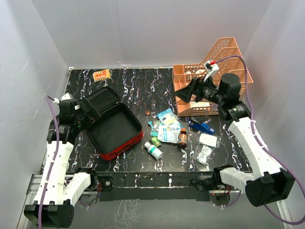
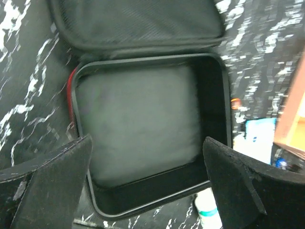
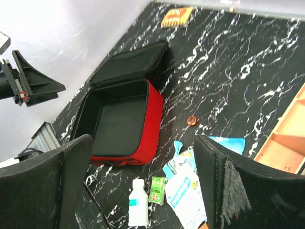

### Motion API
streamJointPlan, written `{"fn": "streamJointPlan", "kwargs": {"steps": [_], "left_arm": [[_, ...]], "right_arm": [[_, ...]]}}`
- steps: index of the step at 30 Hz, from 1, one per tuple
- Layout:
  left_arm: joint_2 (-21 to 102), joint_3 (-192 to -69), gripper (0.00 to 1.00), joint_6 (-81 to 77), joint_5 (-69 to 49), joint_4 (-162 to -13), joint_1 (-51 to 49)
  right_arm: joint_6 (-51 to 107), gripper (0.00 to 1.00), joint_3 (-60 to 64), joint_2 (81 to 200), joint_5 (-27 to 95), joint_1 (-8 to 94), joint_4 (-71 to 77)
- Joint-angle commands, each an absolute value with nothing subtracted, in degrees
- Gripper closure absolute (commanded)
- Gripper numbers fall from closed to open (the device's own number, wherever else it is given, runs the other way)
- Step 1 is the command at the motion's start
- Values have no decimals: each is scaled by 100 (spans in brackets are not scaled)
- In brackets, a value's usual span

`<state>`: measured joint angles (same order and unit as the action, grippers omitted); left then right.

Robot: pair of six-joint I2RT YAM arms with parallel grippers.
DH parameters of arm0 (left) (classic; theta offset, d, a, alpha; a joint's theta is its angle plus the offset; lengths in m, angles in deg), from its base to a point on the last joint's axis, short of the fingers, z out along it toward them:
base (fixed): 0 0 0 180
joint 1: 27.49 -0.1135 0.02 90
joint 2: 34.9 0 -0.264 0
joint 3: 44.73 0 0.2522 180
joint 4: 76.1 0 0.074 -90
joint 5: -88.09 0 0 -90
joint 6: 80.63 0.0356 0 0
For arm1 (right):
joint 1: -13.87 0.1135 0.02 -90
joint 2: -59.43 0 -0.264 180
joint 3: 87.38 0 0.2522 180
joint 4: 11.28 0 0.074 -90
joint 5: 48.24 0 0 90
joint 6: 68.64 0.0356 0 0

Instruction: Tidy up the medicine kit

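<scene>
Red medicine kit (image 1: 112, 127) lies open and empty, left of centre on the table (image 1: 138, 86). The left gripper (image 2: 145, 176) beside it and the right gripper (image 3: 143, 181) are both spread wide, holding nothing. Likely risk: the flat sachets (image 1: 167, 125) slip, or the lying white bottle (image 1: 153, 150) rolls, when pinched.

Medicine kit (image 1: 125, 145): red squarish soft zip case with rounded corners, unzipped and lying open on the table (image 1: 143, 88), at about 9 o'clock from its centre in the overhead view. Base sits askew to the table edge, bare black lining showing. The lid (image 1: 101, 98) is folded back at 11 o'clock of the base, lining side up.
</scene>
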<state>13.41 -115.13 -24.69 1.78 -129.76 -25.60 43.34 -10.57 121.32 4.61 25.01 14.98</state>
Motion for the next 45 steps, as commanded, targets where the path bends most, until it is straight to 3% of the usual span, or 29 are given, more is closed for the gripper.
{"fn": "streamJointPlan", "kwargs": {"steps": [1,16,23,28,35,45], "left_arm": [[1453,-11220,1,-3083,1015,-13858,-2607],[2519,-10299,2,-3100,714,-12775,-2695],[2916,-10270,19,-2700,400,-12114,-2739],[3151,-10366,23,-2510,285,-11689,-2736],[3337,-10443,22,-2386,105,-11474,-2740],[3042,-10601,13,-2293,630,-11819,-2741]], "right_arm": [[3982,16,-873,12507,847,2897,1635],[3876,29,-915,13609,2987,4516,2601],[4051,39,-1539,13641,3379,5352,2956],[4252,41,-1901,13763,3517,5948,3023],[4311,38,-2024,14121,3644,6416,3004],[4235,46,-2037,14722,3254,6759,2887]]}}
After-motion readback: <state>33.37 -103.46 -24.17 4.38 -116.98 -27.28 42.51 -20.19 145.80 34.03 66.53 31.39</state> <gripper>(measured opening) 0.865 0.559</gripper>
